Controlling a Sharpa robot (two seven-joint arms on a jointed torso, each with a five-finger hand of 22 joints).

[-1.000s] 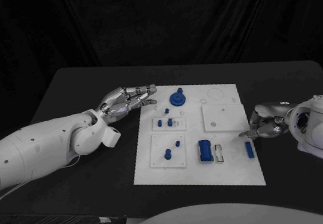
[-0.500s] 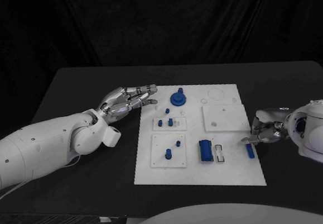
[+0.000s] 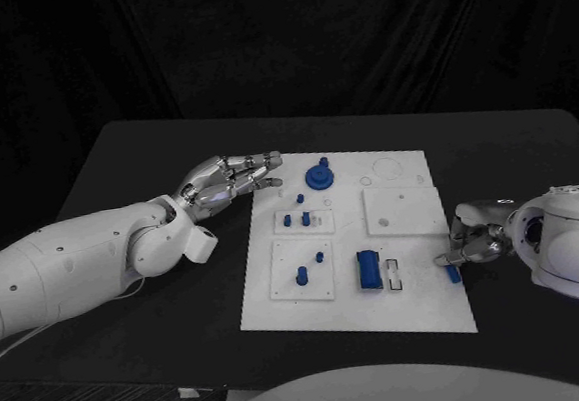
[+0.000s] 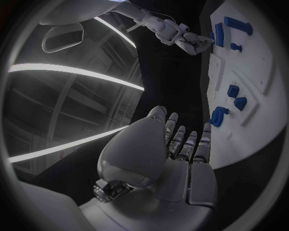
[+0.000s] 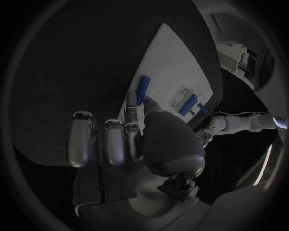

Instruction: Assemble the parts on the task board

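The white task board (image 3: 429, 307) lies in the middle of the black table. A blue bar (image 3: 451, 273) lies flat near the board's right edge. My right hand (image 3: 475, 235) is over it, with the thumb and a finger at one end of the bar. The other fingers (image 5: 114, 142) are curled beside the board (image 5: 180, 57). My left hand (image 3: 229, 181) hovers at the board's far left corner, fingers loosely bent, with nothing in it. Just to its right stands a blue round knob (image 3: 319, 174).
Two blue pegs (image 3: 295, 220) stand on a small raised plate, two more (image 3: 309, 267) on the plate nearer me. A blue block (image 3: 368, 270) sits beside a pale slotted piece (image 3: 392, 275). A raised square plate (image 3: 403, 210) is bare. Black table surrounds the board.
My right hand has moved a little toward me along the board's right edge and down toward the blue bar. The bar has shifted slightly to the right, and my left hand has stayed in place.
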